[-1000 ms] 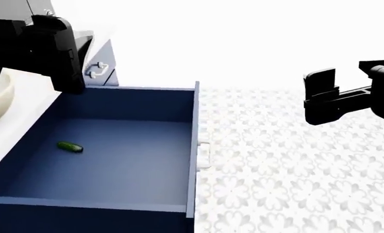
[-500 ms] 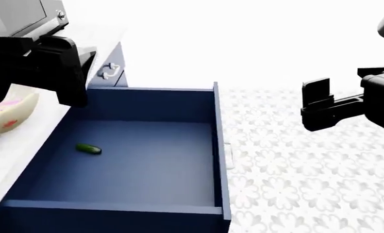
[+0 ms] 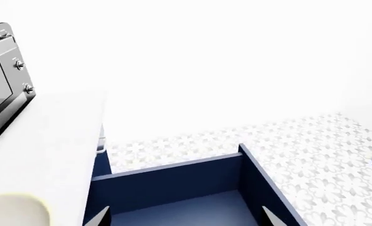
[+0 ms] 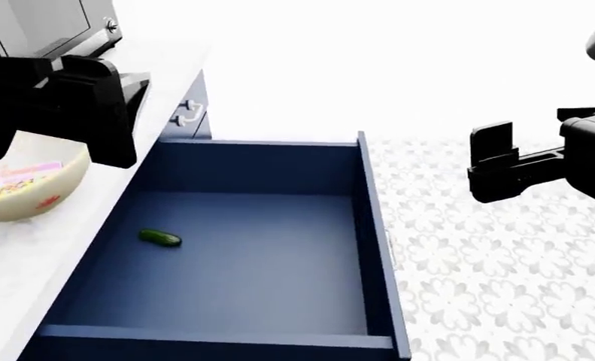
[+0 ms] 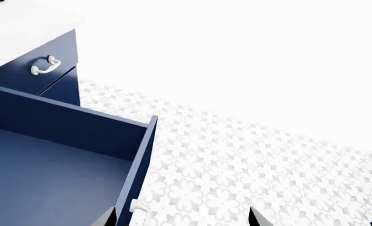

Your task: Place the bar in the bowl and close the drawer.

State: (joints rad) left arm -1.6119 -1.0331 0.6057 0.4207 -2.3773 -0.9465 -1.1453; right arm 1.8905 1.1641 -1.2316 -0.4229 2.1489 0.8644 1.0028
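The cream-white bowl (image 4: 31, 197) stands on the white counter at the left, and the pink and yellow bar (image 4: 18, 180) lies inside it. To its right the navy drawer (image 4: 257, 256) is pulled wide open. My left gripper (image 4: 104, 147) hangs over the counter's edge between bowl and drawer. In the left wrist view that gripper (image 3: 186, 219) is open and empty above the drawer (image 3: 192, 188), with the bowl's rim (image 3: 16, 209) beside it. My right gripper (image 4: 493, 162) hovers over the floor right of the drawer; it (image 5: 182, 217) is open and empty near the drawer's front (image 5: 142, 160).
A small dark green cucumber (image 4: 159, 238) lies on the drawer floor at the left. A grey metal oven sits on the counter behind the left arm. A white handle (image 5: 135, 206) sticks out from the drawer front. Patterned floor (image 4: 478, 271) spreads to the right.
The head view has swung left, so the drawer and counter slid right in it. More of the bowl shows, with the bar inside. Both arms keep their places in the picture.
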